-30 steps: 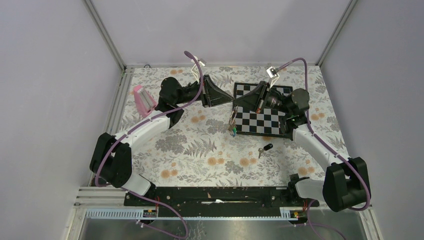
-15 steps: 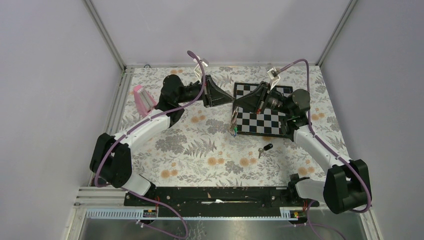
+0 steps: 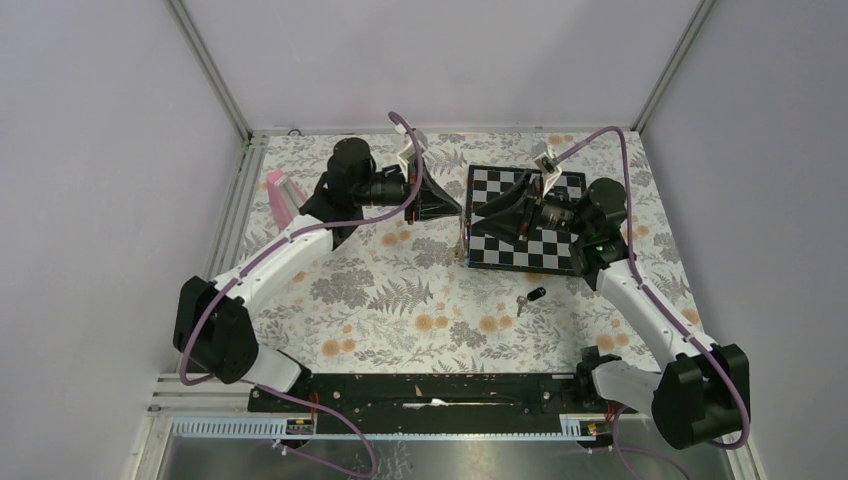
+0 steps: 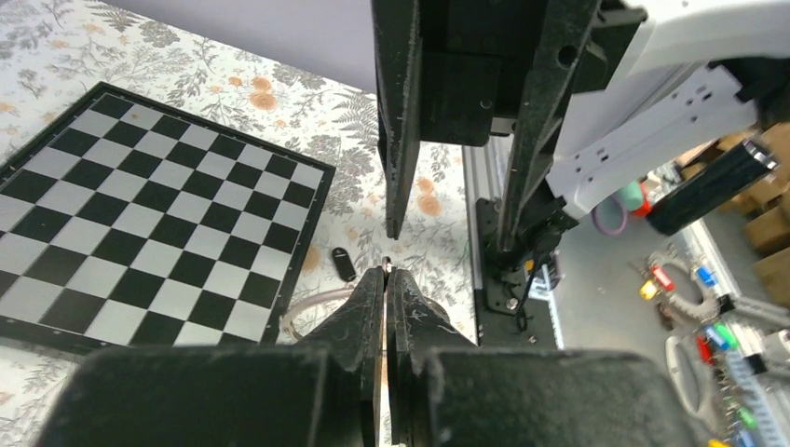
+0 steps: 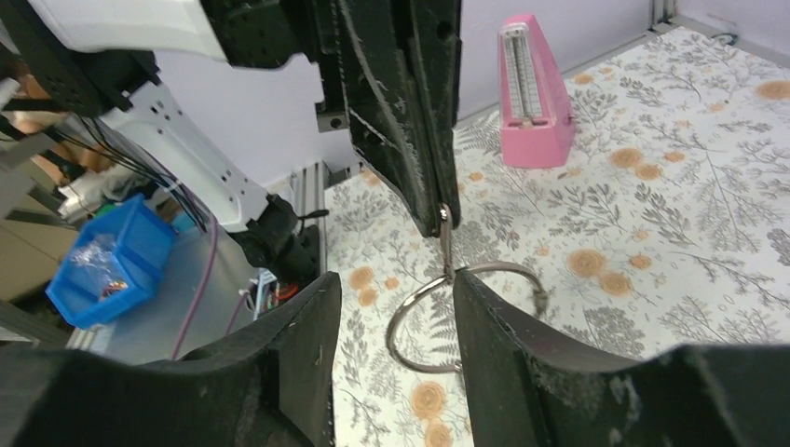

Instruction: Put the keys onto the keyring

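Observation:
The keyring (image 3: 464, 238) hangs above the chessboard's left edge, between the two grippers. My left gripper (image 3: 455, 208) is shut on a thin metal piece at its top. In the right wrist view a wire ring (image 5: 494, 267) dangles from those shut fingertips. My right gripper (image 5: 393, 284) faces it with its jaws open on either side of the ring, and I cannot tell whether they touch it. In the left wrist view the left gripper (image 4: 387, 272) shows a metal sliver at its tip, with the ring (image 4: 314, 296) below. A black-headed key (image 3: 532, 296) lies on the floral cloth. The silver key can be made out in the top view.
A chessboard (image 3: 530, 245) lies on the right half of the table, partly under the right gripper (image 3: 478, 215). A pink metronome (image 3: 283, 198) stands at the far left edge. In the left wrist view the black-headed key (image 4: 343, 264) lies just off the board's near edge.
My right gripper has opened and let go of the keyring, which now hangs from the shut left gripper. Both wrists have shifted slightly downward.

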Controlling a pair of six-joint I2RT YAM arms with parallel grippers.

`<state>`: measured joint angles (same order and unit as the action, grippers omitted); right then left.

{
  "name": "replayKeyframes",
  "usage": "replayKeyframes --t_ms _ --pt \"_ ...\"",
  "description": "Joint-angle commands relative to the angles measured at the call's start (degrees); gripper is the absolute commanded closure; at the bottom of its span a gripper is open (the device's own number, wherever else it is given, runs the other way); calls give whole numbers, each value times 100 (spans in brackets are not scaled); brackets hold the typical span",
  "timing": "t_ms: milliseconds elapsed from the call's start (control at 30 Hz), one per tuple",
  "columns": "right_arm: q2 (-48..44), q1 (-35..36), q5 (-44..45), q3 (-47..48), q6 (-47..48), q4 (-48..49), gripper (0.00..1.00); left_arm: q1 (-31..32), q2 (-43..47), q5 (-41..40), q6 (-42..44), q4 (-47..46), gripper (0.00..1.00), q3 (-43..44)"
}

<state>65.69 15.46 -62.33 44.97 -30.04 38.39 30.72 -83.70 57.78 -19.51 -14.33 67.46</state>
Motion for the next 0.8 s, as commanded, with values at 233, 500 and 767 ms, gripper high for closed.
replayKeyframes --t_ms 233,500,767 --pt "-339 -67 -265 463 2491 -2706 42 171 579 386 2380 1689 100 500" --pt "-679 -157 284 704 4748 -5518 35 189 750 656 3115 2423 100 478" --pt "-895 -166 2073 473 6919 -7849 33 197 978 661 4109 3535 100 591"
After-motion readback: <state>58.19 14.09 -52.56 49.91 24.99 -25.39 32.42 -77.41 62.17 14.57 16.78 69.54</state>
